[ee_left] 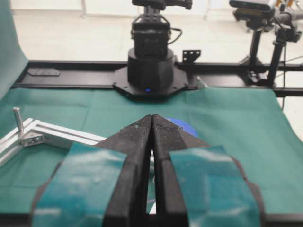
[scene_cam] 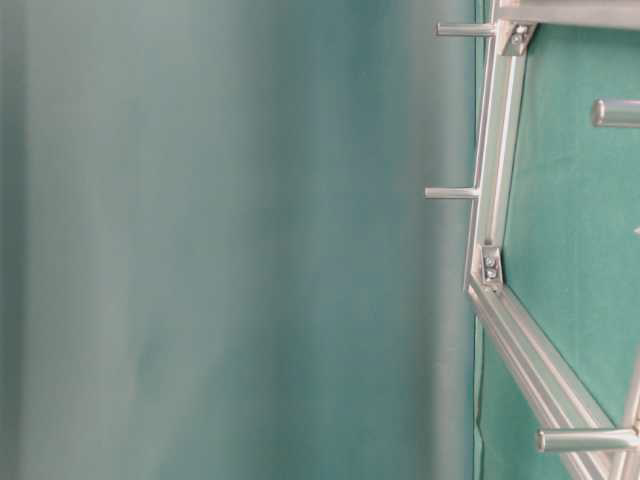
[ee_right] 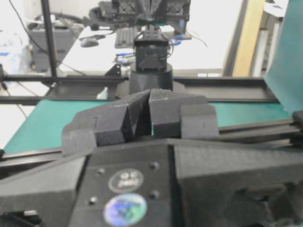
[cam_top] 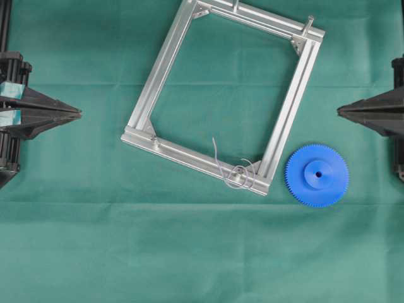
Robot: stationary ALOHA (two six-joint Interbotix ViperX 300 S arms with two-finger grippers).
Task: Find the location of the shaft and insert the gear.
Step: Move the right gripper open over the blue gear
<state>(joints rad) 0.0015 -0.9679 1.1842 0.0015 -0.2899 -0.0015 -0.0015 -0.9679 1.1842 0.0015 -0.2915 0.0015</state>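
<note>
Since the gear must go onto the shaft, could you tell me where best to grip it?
Probably by the raised hub, from straight above: the gear lies flat on the cloth, its thin toothed rim offering little purchase. It sits nearest the right hand.

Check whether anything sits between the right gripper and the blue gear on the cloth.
Nothing visible does. In the overhead view the flat blue toothed plastic gear lies alone on the green cloth, just outside the square aluminium frame, with bare cloth between it and the right gripper, jaws shut.

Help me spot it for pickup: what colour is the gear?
Blue; the gear shows best in the overhead view.
</note>
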